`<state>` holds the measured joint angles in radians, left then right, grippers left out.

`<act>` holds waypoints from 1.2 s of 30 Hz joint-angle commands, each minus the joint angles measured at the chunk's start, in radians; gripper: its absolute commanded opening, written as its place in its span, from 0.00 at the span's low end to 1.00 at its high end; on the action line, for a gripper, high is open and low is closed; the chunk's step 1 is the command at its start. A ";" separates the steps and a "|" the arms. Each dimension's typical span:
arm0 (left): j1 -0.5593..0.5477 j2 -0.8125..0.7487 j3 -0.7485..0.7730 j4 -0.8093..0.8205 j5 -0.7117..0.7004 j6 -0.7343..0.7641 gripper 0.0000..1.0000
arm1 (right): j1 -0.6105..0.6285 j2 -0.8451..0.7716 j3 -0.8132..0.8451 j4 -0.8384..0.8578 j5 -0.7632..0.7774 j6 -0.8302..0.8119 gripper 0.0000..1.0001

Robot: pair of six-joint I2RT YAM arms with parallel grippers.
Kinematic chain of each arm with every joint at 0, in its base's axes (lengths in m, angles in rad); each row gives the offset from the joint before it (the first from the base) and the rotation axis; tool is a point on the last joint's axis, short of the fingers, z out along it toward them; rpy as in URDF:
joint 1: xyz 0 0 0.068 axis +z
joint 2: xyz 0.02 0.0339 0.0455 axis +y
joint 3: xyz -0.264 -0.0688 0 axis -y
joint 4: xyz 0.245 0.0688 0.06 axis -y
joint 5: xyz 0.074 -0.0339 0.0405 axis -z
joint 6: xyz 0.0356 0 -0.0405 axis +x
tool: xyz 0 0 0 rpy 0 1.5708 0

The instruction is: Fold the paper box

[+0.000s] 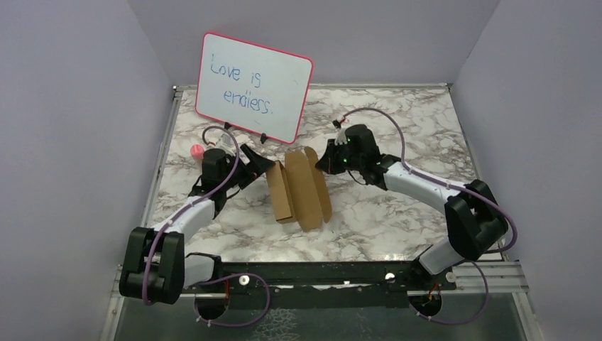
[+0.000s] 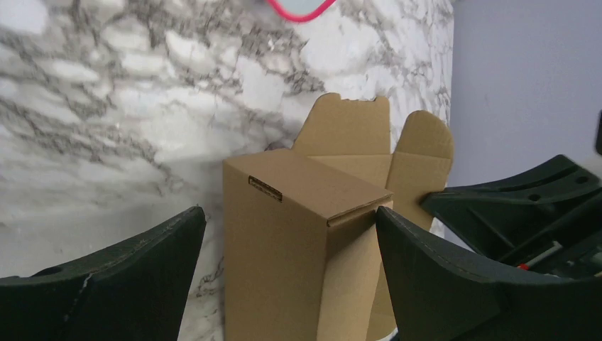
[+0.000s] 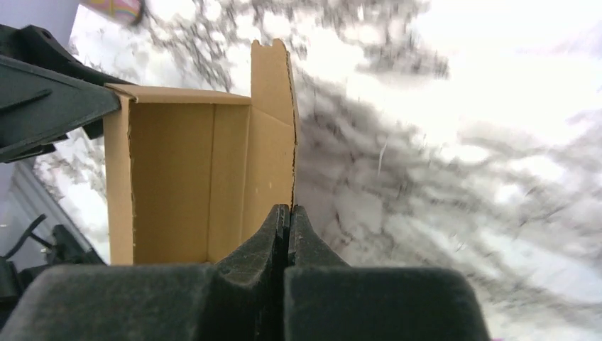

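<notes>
Top view: paper box (image 1: 302, 188) lies on marble desk (image 1: 397, 220), between left hand (image 1: 257, 165) and right hand (image 1: 323, 162). Left wrist: left hand spread wide, box sits between its fingers. Right wrist: right hand closed tight, box's open end just beyond its fingertips.

The surface (image 1: 412, 135) carries one paper box (image 1: 302, 186), one whiteboard (image 1: 253, 87) and one small pink object (image 1: 196, 150). There are two hands, the left hand (image 1: 259, 168) and the right hand (image 1: 325, 162).

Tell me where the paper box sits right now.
In the top view, the paper box lies mid-table between the left gripper and the right gripper, just in front of the whiteboard.
</notes>
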<state>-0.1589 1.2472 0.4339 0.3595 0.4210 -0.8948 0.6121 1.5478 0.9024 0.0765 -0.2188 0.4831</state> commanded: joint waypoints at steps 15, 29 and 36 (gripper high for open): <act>-0.013 -0.325 0.387 -0.688 -0.343 0.575 0.99 | 0.001 0.083 0.618 -0.637 -0.085 -0.774 0.01; -0.055 -0.378 0.372 -0.730 -0.409 0.723 0.99 | 0.121 0.319 0.925 -0.863 -0.117 -1.157 0.05; -0.055 -0.380 0.361 -0.721 -0.375 0.725 0.99 | 0.181 0.456 1.127 -0.950 -0.050 -1.180 0.24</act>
<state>-0.2111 0.8845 0.8021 -0.3622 0.0368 -0.1909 0.7761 1.9667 1.9499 -0.7937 -0.3130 -0.6586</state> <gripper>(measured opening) 0.988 0.202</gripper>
